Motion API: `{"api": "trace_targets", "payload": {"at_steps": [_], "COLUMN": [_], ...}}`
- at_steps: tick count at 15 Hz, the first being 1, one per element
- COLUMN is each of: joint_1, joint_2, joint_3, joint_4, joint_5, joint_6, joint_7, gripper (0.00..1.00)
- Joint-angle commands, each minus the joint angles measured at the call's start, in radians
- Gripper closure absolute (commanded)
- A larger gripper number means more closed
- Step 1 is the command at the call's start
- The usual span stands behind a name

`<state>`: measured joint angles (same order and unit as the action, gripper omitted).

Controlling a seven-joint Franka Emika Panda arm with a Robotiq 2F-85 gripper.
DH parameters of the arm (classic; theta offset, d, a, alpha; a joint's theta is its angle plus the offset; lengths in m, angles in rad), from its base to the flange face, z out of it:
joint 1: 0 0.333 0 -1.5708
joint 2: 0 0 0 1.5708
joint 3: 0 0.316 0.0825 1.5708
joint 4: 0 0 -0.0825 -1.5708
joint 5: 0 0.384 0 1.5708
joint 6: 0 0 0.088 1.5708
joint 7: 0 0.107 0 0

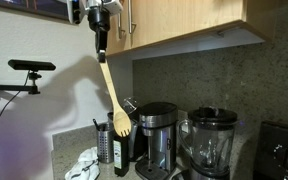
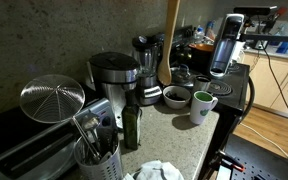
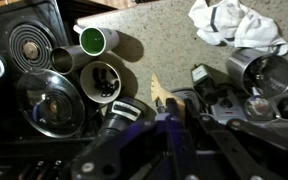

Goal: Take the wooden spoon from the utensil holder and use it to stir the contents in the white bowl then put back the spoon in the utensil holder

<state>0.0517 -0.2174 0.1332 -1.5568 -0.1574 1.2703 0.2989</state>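
1. Overhead, the gripper (image 1: 100, 42) hangs in front of the pale wood cabinet (image 1: 184, 20), its dark fingers pinched tight on the top end of the wooden spoon (image 1: 112, 95).
2. The spoon is smooth pale wood with a slim straight handle and its oval head lowest. It hangs nearly upright with a slight lean, fully out of the utensil holder (image 2: 96, 165) and well apart from it.
3. The holder is a silvery-grey cylinder standing upright on the speckled counter (image 2: 184, 140), with shiny metal tools sticking out of its mouth.
4. In an exterior view the spoon's lower end appears just beside the white bowl (image 2: 174, 103), which is round and dark inside. The wood hangs well above the contents.
5. A mug (image 2: 201, 108) with a green inside stands next to the bowl. A glossy dark bottle (image 2: 132, 125) stands between the holder and the brushed-metal coffee maker (image 2: 112, 75).
6. A crumpled white cloth (image 2: 159, 172) lies on the counter near the holder (soft folds, no clear shape).
7. In the wrist view the spoon's pale head shows below the fingers, with the bowl and mug seen as open circles.
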Motion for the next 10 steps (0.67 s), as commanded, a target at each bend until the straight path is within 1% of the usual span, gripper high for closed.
{"api": "trace_targets", "payload": {"at_steps": [1, 2, 5, 7, 10], "joint_1": [-0.041, -0.050, -0.073, -0.090, -0.118], "joint_2": [-0.045, -0.051, -0.081, -0.086, -0.100], "joint_3": [-0.047, -0.062, -0.090, -0.100, -0.105], "joint_4": [-0.166, -0.210, -0.344, -0.404, -0.479], "joint_5": [-0.023, -0.019, -0.029, -0.056, -0.127], "joint_6": [0.054, 0.076, 0.208, 0.282, 0.376], "joint_7": [0.055, 0.058, 0.086, 0.117, 0.185], "gripper": [0.97, 0.97, 0.97, 0.97, 0.97]}}
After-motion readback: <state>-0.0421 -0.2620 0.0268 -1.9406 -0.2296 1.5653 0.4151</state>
